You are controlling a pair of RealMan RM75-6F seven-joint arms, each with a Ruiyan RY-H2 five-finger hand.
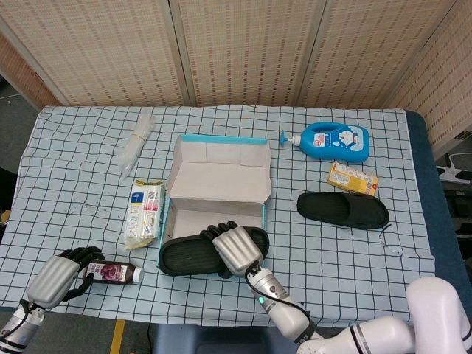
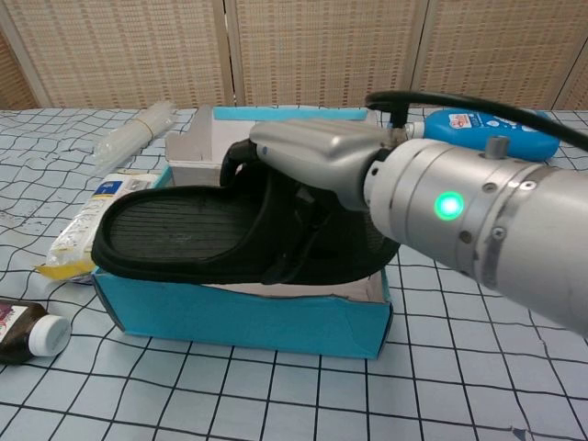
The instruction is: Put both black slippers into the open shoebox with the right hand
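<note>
My right hand (image 1: pixel 237 250) (image 2: pixel 308 158) grips a black slipper (image 1: pixel 193 253) (image 2: pixel 197 233) by its strap and holds it flat over the open blue shoebox (image 1: pixel 215 181) (image 2: pixel 248 317), toe toward the right. The slipper hides most of the box floor. The second black slipper (image 1: pixel 342 209) lies on the checked cloth to the right of the box, out of the chest view. My left hand (image 1: pixel 60 276) rests at the near left corner, fingers curled beside a small brown bottle (image 1: pixel 112 272) (image 2: pixel 23 333).
A snack packet (image 1: pixel 143 214) (image 2: pixel 92 225) lies left of the box. A clear plastic sleeve (image 1: pixel 136 139) (image 2: pixel 133 136) is farther back. A blue lotion bottle (image 1: pixel 332 140) (image 2: pixel 487 131) and a yellow carton (image 1: pixel 352 178) sit at the back right.
</note>
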